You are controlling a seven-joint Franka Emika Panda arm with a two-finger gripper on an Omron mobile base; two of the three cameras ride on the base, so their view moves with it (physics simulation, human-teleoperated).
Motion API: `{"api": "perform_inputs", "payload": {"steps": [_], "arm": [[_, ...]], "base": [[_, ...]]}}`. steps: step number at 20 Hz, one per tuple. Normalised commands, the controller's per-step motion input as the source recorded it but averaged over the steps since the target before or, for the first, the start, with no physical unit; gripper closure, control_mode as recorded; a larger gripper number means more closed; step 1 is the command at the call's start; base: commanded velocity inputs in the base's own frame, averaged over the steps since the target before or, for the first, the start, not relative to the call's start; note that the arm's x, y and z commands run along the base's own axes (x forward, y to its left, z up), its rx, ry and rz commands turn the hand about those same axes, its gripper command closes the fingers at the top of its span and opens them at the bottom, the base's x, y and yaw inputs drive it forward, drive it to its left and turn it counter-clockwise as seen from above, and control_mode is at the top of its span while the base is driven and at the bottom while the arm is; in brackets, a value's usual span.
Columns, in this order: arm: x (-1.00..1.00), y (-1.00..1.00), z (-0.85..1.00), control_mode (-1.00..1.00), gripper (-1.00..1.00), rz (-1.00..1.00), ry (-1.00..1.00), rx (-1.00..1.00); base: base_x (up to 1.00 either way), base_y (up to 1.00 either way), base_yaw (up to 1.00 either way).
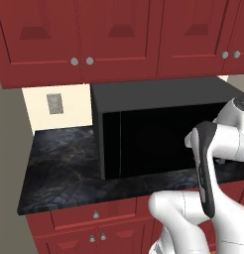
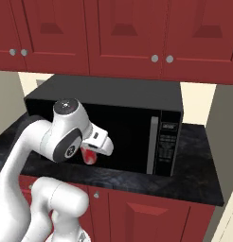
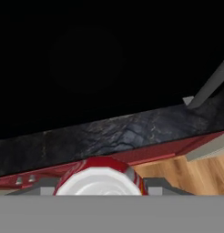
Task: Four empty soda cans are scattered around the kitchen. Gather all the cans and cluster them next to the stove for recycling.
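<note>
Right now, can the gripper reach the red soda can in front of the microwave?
Probably yes: the gripper already seems shut on the red soda can, with its silver top between the fingers in the hand view, in front of the microwave.

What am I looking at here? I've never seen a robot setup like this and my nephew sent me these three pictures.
It is a simulated kitchen. The white machine is a robot arm on a base that can drive. Two pictures come from cameras on that base, behind the arm to its left and right. The third comes from a camera on the hand, looking along the gripper. On the black marbled countertop stands a black microwave, under dark red cabinets. The jaws are shut on a red soda can; the hand view shows its silver top from close by.
</note>
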Motion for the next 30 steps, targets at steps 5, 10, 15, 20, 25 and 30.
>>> {"api": "perform_inputs", "payload": {"steps": [5, 10, 15, 20, 25, 30], "arm": [[-0.18, 0.17, 0.27, -1.0, 1.0, 0.0, 0.0, -0.04], [-0.02, 0.01, 0.02, -1.0, 1.0, 0.02, 0.01, -0.02], [0.0, 0.0, 0.0, 1.0, 1.0, 0.0, 0.0, -0.02], [0.0, 0.0, 0.0, 1.0, 1.0, 0.0, 0.0, 0.0], [0.0, 0.0, 0.0, 1.0, 1.0, 0.0, 0.0, 0.0], [0.0, 0.0, 0.0, 1.0, 1.0, 0.0, 0.0, 0.0]], "base": [[0.0, 0.0, 0.0], [0.0, 0.0, 0.0], [-0.01, 0.0, 0.0], [-0.41, 0.0, 0.0], [-0.45, 0.0, 0.0], [-0.49, 0.0, -0.11]]}}
